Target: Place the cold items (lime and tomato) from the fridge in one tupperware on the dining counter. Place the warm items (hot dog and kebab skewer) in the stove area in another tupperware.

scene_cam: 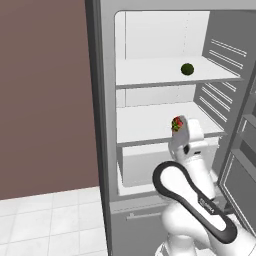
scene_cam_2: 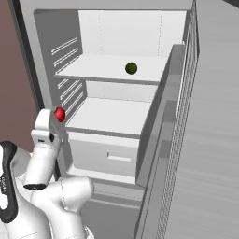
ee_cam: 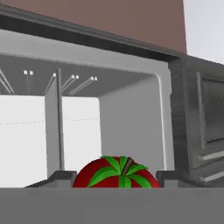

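Note:
A red tomato (scene_cam: 176, 124) with a green stalk sits between my gripper's (scene_cam: 178, 126) fingers, in front of the fridge's middle shelf (scene_cam: 145, 125). From the right base view the tomato (scene_cam_2: 59, 114) hangs at the hand's tip, left of that shelf (scene_cam_2: 112, 116). Up close in the hand view, the tomato (ee_cam: 116, 173) fills the gap between the two fingertips (ee_cam: 59, 177), so the gripper (ee_cam: 116, 178) is shut on it. A dark green lime (scene_cam: 187, 69) rests on the upper shelf (scene_cam: 150, 75), also visible as the lime (scene_cam_2: 131, 68) further back.
The fridge door (scene_cam_2: 210, 140) stands open on the right, with ribbed racks. A drawer (scene_cam_2: 107, 158) lies under the middle shelf. A brown wall (scene_cam: 45, 100) and the fridge's side edge (scene_cam: 102, 125) bound the left. Pale floor tiles (scene_cam: 45, 225) lie below.

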Robot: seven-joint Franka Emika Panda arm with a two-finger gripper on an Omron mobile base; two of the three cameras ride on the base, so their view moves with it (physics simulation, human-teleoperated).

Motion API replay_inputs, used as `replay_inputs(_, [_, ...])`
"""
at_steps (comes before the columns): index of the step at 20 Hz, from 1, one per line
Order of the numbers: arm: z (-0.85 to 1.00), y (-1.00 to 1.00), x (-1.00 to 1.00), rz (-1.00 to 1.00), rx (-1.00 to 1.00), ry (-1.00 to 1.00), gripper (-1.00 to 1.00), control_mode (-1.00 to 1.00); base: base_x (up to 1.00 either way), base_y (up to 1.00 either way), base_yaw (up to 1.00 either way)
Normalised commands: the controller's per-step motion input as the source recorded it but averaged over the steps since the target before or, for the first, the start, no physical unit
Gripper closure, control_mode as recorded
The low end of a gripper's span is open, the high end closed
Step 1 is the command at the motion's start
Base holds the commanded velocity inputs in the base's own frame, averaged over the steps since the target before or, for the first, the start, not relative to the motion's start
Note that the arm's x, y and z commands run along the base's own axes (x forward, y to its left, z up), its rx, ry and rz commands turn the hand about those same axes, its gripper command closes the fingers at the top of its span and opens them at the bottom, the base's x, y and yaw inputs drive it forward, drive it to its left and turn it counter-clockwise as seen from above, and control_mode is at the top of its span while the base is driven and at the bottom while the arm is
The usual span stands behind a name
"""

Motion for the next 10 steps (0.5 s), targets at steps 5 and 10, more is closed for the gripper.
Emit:
replay_inputs(5, [0.98,-0.6,-0.72,-0.05,-0.39,-0.02,1.0,-1.0,0.0,0.0,0.0])
replay_inputs(10, [0.79,-0.35,-0.74,-0.09,-0.53,-0.06,1.0,-1.0,0.0,0.0,0.0])
